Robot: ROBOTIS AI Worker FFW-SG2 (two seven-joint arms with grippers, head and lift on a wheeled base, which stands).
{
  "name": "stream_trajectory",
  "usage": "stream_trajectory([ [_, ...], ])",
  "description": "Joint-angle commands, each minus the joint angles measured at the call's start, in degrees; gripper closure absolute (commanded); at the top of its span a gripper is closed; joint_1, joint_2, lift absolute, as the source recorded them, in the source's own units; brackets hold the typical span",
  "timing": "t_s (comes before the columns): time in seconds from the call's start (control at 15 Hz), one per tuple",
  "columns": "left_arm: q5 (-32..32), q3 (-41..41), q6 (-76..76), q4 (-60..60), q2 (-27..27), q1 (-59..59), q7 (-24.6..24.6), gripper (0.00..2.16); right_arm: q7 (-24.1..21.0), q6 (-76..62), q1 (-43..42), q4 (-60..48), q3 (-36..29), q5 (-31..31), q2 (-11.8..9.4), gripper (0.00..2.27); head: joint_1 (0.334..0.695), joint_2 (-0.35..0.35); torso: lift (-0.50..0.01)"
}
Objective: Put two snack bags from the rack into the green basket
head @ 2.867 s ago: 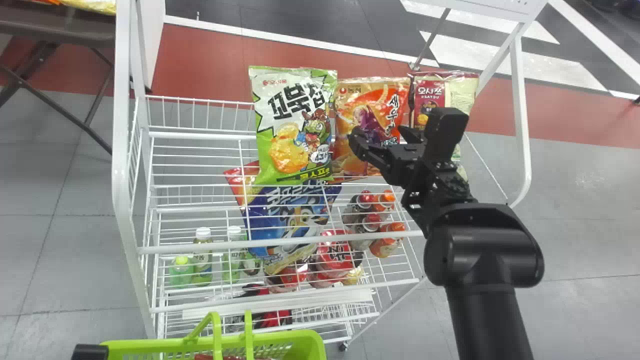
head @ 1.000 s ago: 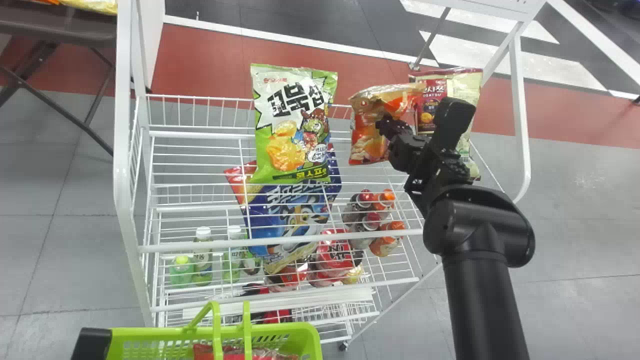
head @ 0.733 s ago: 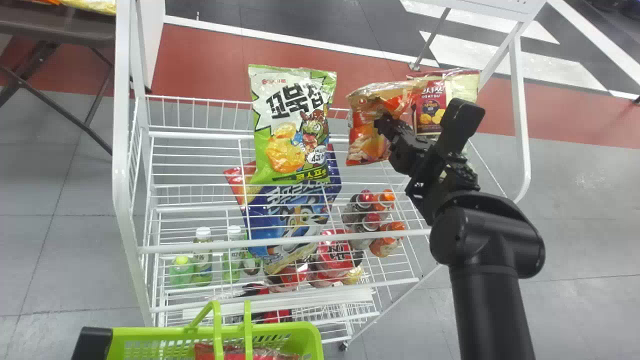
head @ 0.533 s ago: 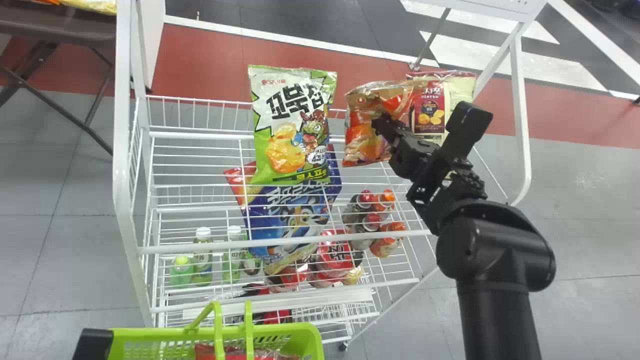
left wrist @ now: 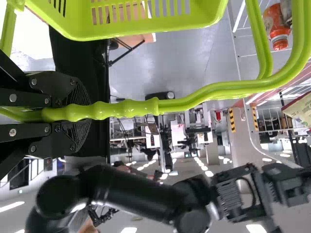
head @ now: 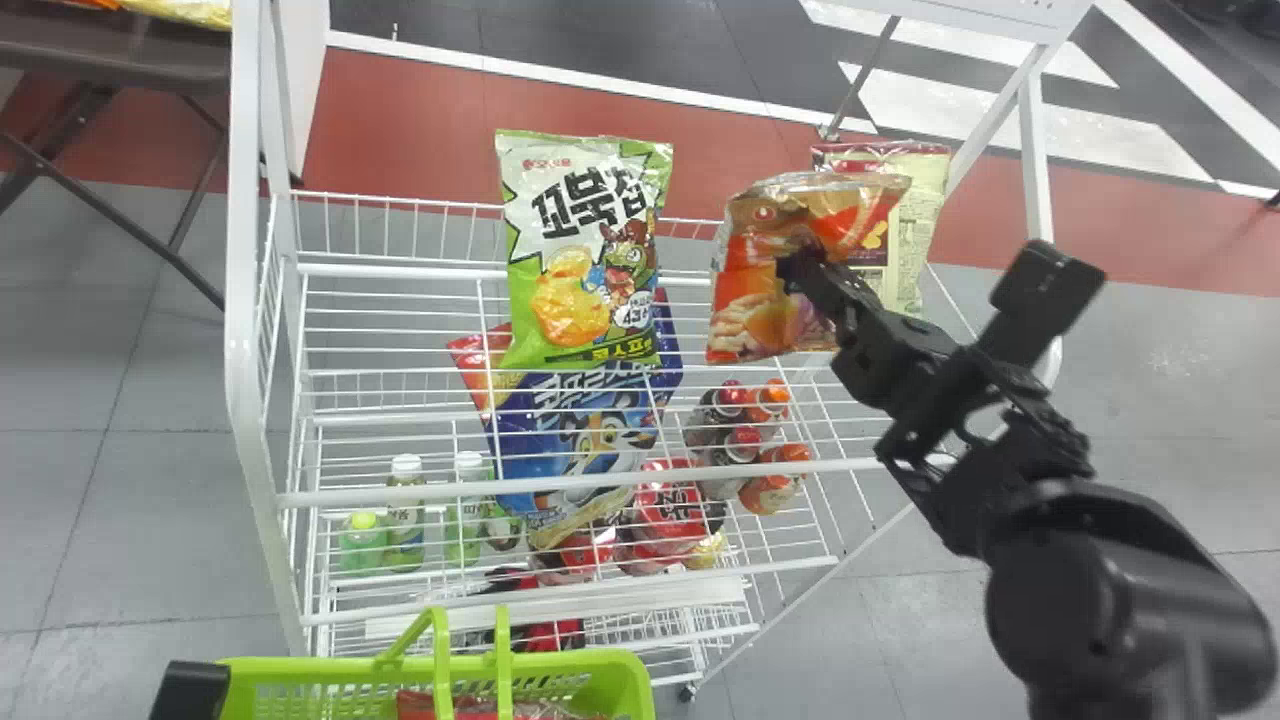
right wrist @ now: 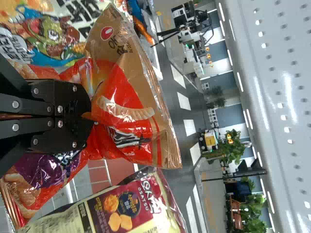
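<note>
Near the far right corner of the rack (head: 340, 496), the right gripper (head: 803, 268) is pinching the orange snack bag (head: 745, 330); off the near left corner, the left gripper (head: 188, 690) is clasping the handle (left wrist: 126, 109) of the green basket (head: 330, 667).

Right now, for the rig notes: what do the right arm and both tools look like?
Right arm: black, thick rounded links, slimmer angular parts toward the wrist, with a black rectangular block. Right tool and left tool: black, flat plates, round silver screw heads; the left's tips are finely ridged.
</note>
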Motion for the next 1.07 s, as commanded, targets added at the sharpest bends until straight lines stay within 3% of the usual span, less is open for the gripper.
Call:
stream_trajectory([
  [0.0,-0.16,-0.10,0.24,0.10,0.00,-0.09,0.00,1.47,0.64,5.65,6.16,-9.23,-3.13,-0.79,1.04,2.13,0.695,-0.350,-0.006],
  [0.13,-0.34,-0.10,0.24,0.10,0.00,-0.26,0.09,1.47,1.70,15.15,10.91,-14.77,-6.56,-5.01,1.04,2.13,0.695,-0.350,-0.006],
  [0.27,-0.25,-0.01,0.24,0.01,0.00,-0.26,0.09,1.47,5.04,34.13,12.14,-17.14,-12.10,-12.22,0.86,2.13,0.695,-0.350,-0.006],
  [0.33,-0.08,0.08,0.24,0.19,-0.18,-0.09,0.09,1.47,5.83,38.88,12.40,-18.11,-12.01,-12.66,0.77,2.13,0.695,-0.350,-0.006],
  [0.53,-0.16,0.16,0.24,0.01,-0.44,0.09,0.09,1.47,5.83,50.13,14.60,-20.13,-9.90,-12.66,0.25,2.13,0.695,-0.350,-0.006],
  [1.0,-0.52,-0.01,0.24,0.10,-0.70,-0.26,0.61,1.47,5.65,50.60,18.99,-18.72,0.82,-11.95,-0.54,2.13,0.695,-0.350,-0.006],
])
